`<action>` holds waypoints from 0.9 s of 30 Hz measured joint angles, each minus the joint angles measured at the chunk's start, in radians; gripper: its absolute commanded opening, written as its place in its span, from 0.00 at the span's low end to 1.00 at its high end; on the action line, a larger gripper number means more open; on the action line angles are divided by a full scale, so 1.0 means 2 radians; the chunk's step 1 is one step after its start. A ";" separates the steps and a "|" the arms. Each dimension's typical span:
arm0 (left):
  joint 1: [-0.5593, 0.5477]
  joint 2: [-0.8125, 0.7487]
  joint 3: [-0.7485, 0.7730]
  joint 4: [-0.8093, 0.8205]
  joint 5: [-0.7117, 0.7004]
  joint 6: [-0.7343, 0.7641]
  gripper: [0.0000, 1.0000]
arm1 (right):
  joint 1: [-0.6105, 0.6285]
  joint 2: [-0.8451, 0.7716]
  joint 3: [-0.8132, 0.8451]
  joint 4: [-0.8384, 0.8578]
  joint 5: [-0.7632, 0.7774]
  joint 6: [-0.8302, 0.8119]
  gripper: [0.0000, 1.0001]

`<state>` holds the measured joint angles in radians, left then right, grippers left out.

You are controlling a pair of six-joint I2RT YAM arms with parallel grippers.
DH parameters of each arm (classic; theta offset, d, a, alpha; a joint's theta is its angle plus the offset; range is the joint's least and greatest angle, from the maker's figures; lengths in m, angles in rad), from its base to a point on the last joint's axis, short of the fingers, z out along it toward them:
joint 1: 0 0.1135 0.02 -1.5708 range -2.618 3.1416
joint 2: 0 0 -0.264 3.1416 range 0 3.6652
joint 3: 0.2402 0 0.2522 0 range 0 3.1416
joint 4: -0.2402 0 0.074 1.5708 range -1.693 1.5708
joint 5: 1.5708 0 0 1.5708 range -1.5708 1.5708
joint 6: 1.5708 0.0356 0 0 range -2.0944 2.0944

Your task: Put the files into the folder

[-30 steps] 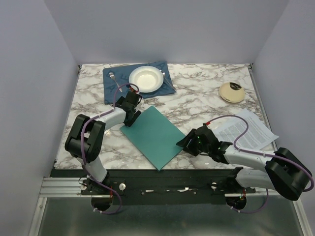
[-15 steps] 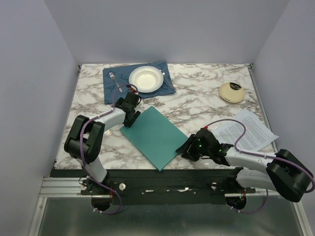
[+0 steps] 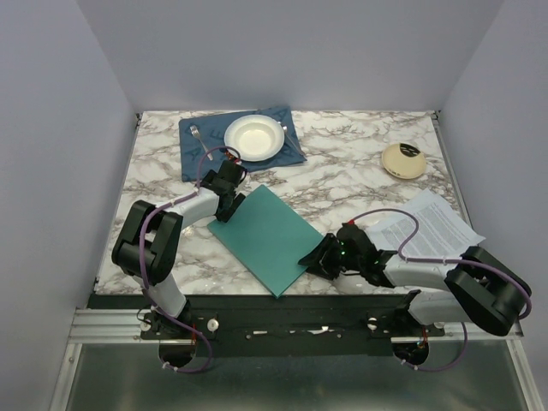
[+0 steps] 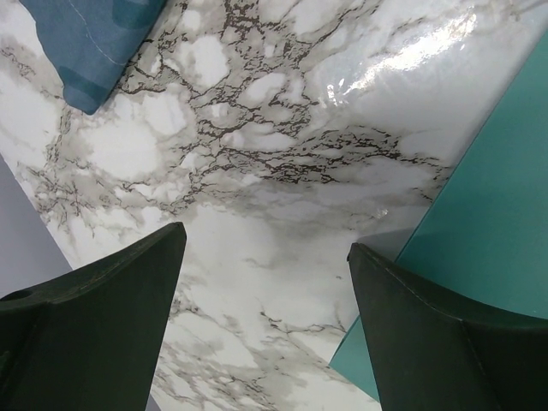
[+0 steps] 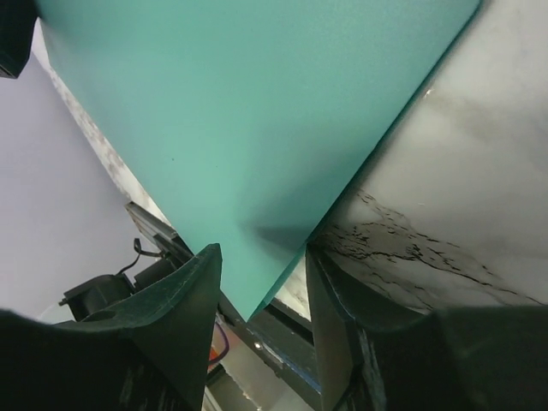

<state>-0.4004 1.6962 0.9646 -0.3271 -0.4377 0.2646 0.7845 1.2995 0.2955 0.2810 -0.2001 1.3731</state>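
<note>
The teal folder (image 3: 265, 235) lies flat and closed in the middle of the marble table, turned diagonally. The files (image 3: 435, 224), white printed sheets, lie to its right, partly under the right arm's cable. My left gripper (image 3: 231, 199) stands open at the folder's far left edge. In the left wrist view that gripper (image 4: 267, 248) has bare marble between its fingers, with the folder (image 4: 497, 214) beside the right one. My right gripper (image 3: 313, 260) is low at the folder's right edge. In the right wrist view, this gripper (image 5: 261, 257) is open astride the edge of the folder (image 5: 257, 111).
A white bowl (image 3: 253, 137) and a fork (image 3: 197, 134) rest on a dark blue placemat (image 3: 199, 156) at the back left. A round beige object (image 3: 403, 160) sits at the back right. The table's front rail (image 3: 282, 312) runs just below the folder's near corner.
My right gripper slid left to the folder's right edge, and its jaws narrowed. The left arm, the folder and the files stayed where they were.
</note>
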 measured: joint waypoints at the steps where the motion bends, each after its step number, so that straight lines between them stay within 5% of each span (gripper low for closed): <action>1: -0.001 0.000 0.000 -0.001 0.000 0.000 0.93 | 0.000 -0.002 -0.004 0.005 0.000 0.002 0.52; 18: -0.026 0.002 0.000 -0.005 -0.011 0.000 0.91 | 0.003 -0.018 -0.028 0.079 0.016 0.014 0.49; 27: -0.038 0.003 -0.002 -0.006 -0.013 0.006 0.89 | 0.004 0.079 -0.024 0.147 0.022 0.020 0.19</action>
<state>-0.4763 1.7027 0.9615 -0.3386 -0.4637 0.2771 0.7933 1.4578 0.2478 0.5743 -0.1562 1.4136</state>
